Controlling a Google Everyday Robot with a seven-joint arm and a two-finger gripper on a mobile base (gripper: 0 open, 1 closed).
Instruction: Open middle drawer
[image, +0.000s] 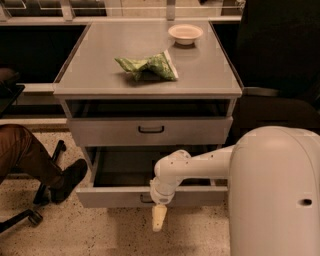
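two drawers of the grey cabinet stand open. the middle drawer (110, 197) is the lower of the two and is drawn far out, so its dark inside shows from above; its low flat front sits close to the speckled floor (100, 232). the gripper (159, 220) hangs just in front of that front at its centre, pale tip pointing down towards the floor, with the wrist covering most of the small dark handle. i cannot tell whether the claw is apart or together. the white arm (200, 167) reaches in from the robot's big rounded body (277, 195) at the right.

above, the taller-fronted drawer (200, 131) is out only a little. on the cabinet top (210, 75) lie a crumpled green bag (147, 66) near the middle and a white bowl (185, 33) towards the back. at the left are a leg in brown trousers (20, 150), a black shoe (67, 181) and a chair's wheeled base (27, 217).
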